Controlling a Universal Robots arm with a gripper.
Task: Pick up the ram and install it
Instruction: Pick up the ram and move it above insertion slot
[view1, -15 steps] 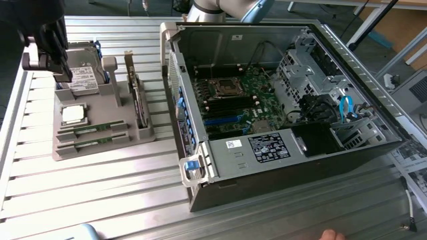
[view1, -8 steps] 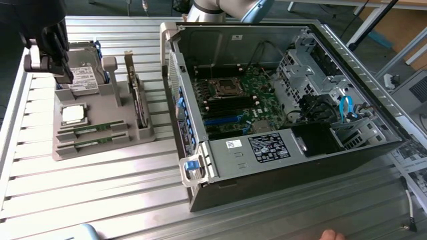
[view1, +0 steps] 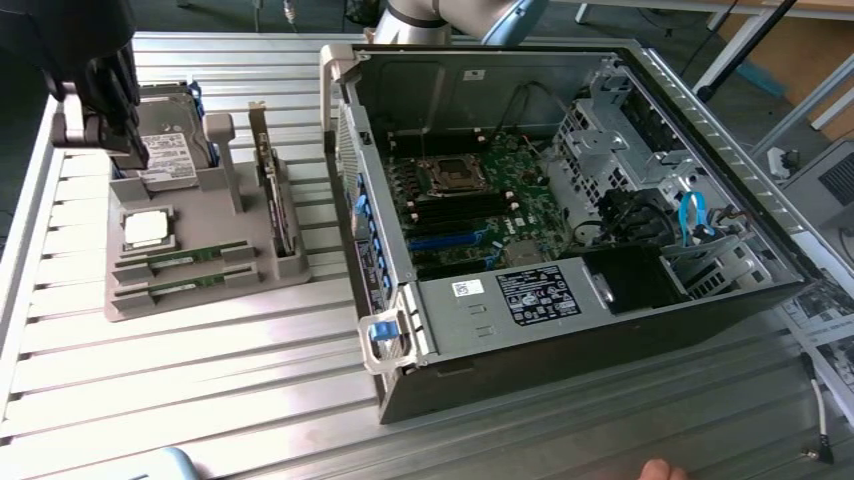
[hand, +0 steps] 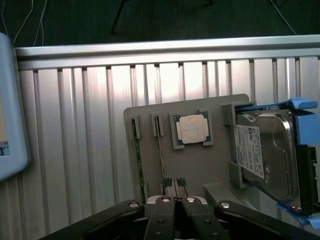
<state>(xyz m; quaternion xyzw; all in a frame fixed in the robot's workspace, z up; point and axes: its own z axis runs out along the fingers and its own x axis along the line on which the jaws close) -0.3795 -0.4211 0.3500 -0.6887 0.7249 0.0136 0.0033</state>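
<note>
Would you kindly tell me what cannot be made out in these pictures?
1. Wrist view: the near ends of the ram sticks are hidden behind the shut gripper.
2. Wrist view: the hard drive with its blue bracket is cut off by the picture's edge.
3. Exterior view: the slots on the motherboard are too small for any print on them to be read.
4. Exterior view: print on the ram sticks is too small to read.

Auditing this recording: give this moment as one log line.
fingers shut, empty | above parts tray | two ram sticks seated in tray | computer case open
</note>
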